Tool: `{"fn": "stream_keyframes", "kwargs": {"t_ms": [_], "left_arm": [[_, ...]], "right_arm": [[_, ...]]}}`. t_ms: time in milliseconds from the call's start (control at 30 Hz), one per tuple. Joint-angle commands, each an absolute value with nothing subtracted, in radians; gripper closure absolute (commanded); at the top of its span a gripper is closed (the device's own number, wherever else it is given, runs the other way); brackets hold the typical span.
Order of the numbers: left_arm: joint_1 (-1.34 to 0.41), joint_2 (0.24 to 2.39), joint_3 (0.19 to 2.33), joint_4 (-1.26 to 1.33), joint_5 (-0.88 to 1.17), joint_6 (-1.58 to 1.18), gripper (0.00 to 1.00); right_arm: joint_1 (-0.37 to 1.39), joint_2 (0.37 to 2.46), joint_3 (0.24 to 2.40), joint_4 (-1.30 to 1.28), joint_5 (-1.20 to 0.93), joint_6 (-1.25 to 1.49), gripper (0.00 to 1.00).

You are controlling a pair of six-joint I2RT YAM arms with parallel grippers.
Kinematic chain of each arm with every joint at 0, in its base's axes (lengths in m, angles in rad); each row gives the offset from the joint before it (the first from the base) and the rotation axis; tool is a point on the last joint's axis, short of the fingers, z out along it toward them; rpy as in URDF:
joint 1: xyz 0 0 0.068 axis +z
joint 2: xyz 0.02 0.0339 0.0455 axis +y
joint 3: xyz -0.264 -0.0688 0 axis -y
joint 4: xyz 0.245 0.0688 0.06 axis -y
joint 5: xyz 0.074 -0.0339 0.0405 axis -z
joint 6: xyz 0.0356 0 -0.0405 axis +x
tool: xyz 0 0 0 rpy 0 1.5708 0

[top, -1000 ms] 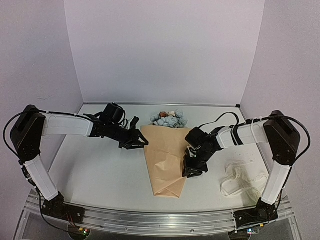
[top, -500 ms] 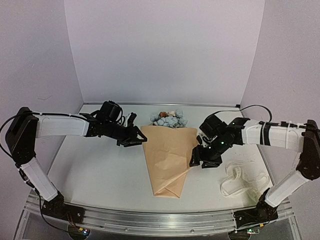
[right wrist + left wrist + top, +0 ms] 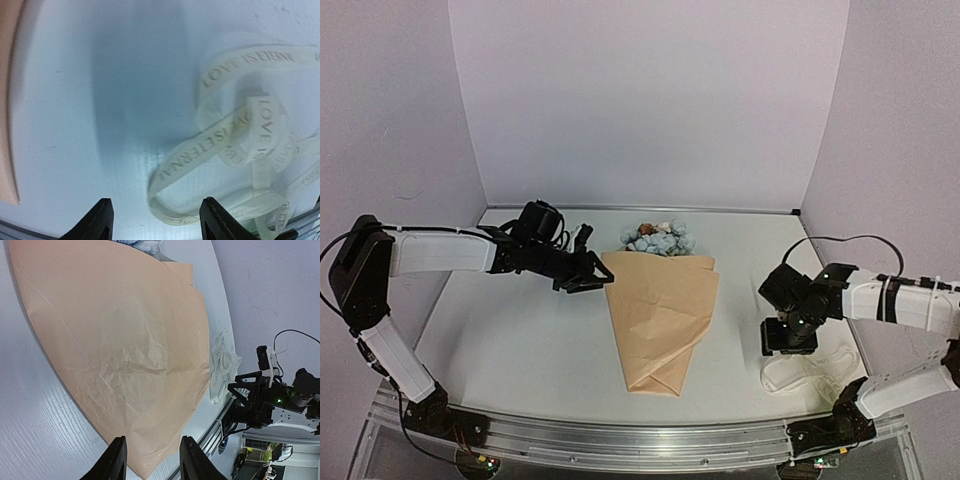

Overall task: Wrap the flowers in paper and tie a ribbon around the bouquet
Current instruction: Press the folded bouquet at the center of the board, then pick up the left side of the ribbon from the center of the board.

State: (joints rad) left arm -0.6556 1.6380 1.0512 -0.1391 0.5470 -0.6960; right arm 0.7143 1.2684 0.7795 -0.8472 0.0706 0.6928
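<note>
The bouquet is a tan paper [image 3: 658, 320] cone lying mid-table, narrow end toward me, and fills the left wrist view [image 3: 120, 350]. The flowers [image 3: 658, 238], pale blue and pink, stick out of its far wide end. My left gripper [image 3: 592, 280] hovers at the cone's upper left edge; its jaws stand open with nothing between them [image 3: 152, 462]. The cream ribbon [image 3: 808, 365] lies in loose loops at the right front of the table. My right gripper [image 3: 788, 342] hangs just above the ribbon's left loops [image 3: 235, 150], open and empty [image 3: 157, 222].
White table [image 3: 520, 340] with lilac walls on three sides. The metal rail [image 3: 640, 440] with the arm bases runs along the near edge. A strip of the paper's right edge [image 3: 7, 100] shows at the left of the right wrist view.
My right arm has swung away from the cone's right edge, out to the right over the ribbon, and its jaws have opened. The left gripper has barely moved.
</note>
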Motion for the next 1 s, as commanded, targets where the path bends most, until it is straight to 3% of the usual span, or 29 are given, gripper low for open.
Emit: {"fn": "stream_keyframes", "kwargs": {"t_ms": [0, 367, 567, 967], "left_arm": [[-0.657, 1.586, 1.066, -0.141, 0.564, -0.678, 0.62], [-0.657, 1.595, 1.089, -0.167, 0.552, -0.670, 0.62], [-0.656, 1.596, 1.094, -0.170, 0.549, -0.674, 0.62], [-0.657, 1.605, 1.091, -0.184, 0.549, -0.667, 0.62]], "right_arm": [[0.658, 1.167, 0.697, -0.885, 0.273, 0.745, 0.38], [0.473, 1.216, 0.710, -0.825, 0.236, 0.674, 0.33], [0.381, 1.308, 0.767, -0.751, 0.134, 0.749, 0.33], [0.207, 1.384, 0.671, -0.438, 0.037, 0.981, 0.33]]}}
